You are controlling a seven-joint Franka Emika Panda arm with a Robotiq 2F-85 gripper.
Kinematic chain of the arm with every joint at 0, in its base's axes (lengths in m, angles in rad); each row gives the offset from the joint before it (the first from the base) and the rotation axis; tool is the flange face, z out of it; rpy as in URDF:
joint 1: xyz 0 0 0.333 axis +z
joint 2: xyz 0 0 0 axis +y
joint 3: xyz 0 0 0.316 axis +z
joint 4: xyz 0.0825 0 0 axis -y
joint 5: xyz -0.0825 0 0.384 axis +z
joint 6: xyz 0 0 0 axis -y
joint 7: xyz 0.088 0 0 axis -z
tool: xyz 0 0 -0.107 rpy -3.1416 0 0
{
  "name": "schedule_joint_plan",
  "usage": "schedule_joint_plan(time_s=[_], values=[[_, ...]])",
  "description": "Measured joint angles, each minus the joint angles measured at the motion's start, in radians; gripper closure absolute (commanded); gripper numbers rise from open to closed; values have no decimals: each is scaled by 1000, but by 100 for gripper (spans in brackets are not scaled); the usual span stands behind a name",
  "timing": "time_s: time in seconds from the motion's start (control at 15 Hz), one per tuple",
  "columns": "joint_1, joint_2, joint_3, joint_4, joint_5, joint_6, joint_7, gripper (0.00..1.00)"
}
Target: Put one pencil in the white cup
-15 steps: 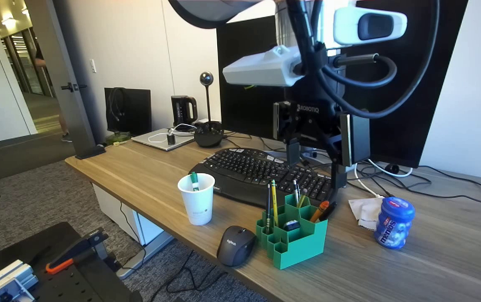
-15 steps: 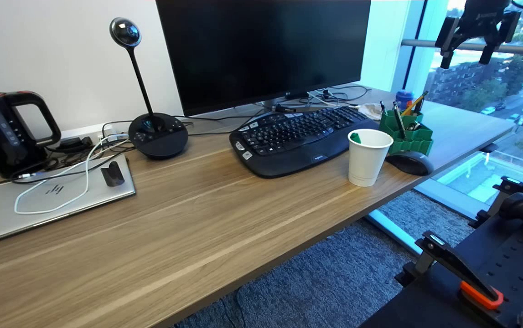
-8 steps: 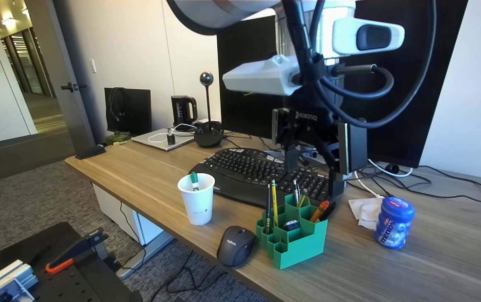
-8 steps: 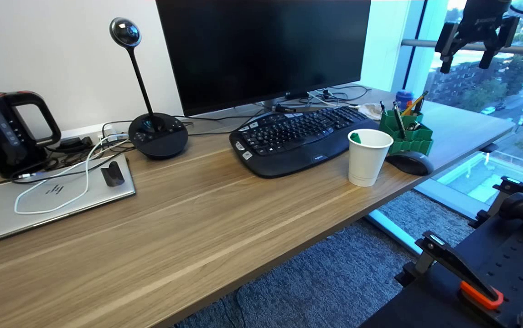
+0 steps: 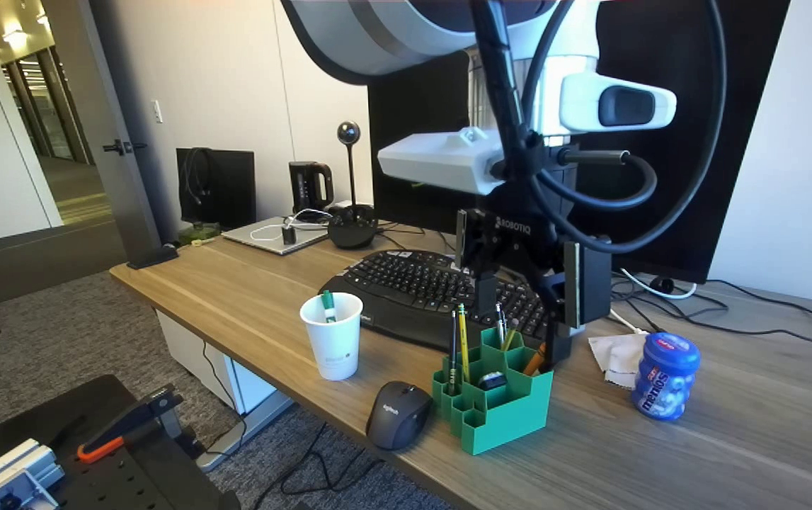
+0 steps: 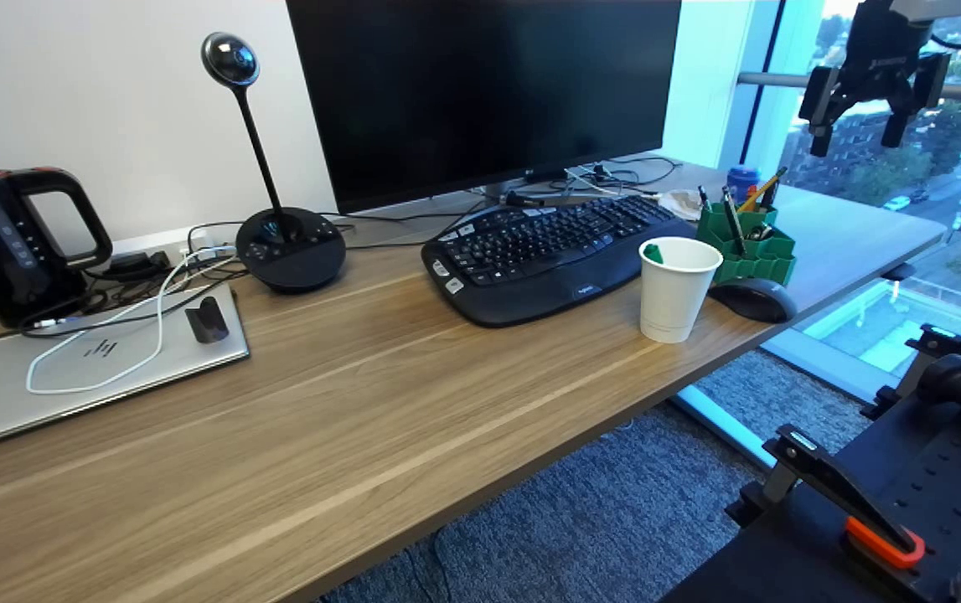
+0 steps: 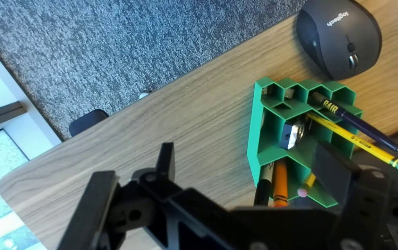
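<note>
I note the jaws spread apart above the wood-grained table (image 5: 767, 439). A slim yellow pencil (image 7: 355, 139) leans in the angular-celled green holder (image 5: 510, 419); the smooth, tapered white cup (image 5: 335, 347) stands upright near the rounded mouse (image 5: 398, 414), a green-topped marker (image 5: 328, 304) inside.

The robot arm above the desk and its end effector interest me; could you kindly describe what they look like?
The rounded, white-and-light-grey robot arm has thick, black, looping cables and a white, angular, plastic-looking box mounted near its wrist. Its black, two-fingered end effector bears pale ROBOTIQ lettering and flat, dark, rectangular side plates with silvery edges.
</note>
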Motion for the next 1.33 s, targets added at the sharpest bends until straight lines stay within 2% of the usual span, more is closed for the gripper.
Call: schedule_joint_plan(time_s=[1.0, 1.33], values=[[-4, 69, -1, 104, 11, -153, 36, 0], [-4, 71, -1, 114, 11, -164, 38, 0]])
